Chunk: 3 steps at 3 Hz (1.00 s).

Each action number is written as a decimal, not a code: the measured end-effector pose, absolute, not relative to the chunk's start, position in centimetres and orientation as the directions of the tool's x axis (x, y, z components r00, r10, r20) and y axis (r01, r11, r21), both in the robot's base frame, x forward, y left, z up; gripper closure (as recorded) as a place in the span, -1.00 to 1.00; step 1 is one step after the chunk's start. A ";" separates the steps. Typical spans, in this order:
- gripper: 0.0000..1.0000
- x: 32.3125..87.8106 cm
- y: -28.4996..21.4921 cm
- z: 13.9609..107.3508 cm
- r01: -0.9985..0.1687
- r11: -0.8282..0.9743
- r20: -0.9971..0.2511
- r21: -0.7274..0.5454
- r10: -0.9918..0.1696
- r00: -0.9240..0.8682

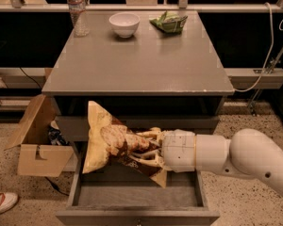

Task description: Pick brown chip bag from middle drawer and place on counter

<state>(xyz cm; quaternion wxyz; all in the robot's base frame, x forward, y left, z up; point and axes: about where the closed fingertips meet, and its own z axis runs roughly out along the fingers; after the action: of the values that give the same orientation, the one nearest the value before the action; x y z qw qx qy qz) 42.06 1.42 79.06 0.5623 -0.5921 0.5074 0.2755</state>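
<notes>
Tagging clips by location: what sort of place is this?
Probably a lab or office test area: a lone grey cabinet whose counter holds a bowl and water bottle, an open cardboard box on the speckled floor. The gripper holds the brown chip bag above the open middle drawer.

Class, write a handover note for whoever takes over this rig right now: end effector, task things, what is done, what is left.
End effector: over the open middle drawer, shut on the brown chip bag.
Bag: held above the drawer floor, below the counter.
Counter back edge: bottle, bowl, green bag.
Done: grasp.
Left: raise bag, set on counter, release.
</notes>
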 end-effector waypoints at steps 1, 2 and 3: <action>1.00 43.2 0.8 80.4 -0.892 0.163 -0.880 -0.421 -0.310 0.359; 1.00 47.6 -2.1 85.8 -0.828 0.204 -0.812 -0.522 -0.414 0.410; 1.00 51.0 -4.6 90.3 -0.767 0.250 -0.759 -0.591 -0.494 0.424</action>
<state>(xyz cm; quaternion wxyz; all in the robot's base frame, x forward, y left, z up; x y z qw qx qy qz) 50.96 -4.59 90.30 0.5915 -0.6016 0.5242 0.1154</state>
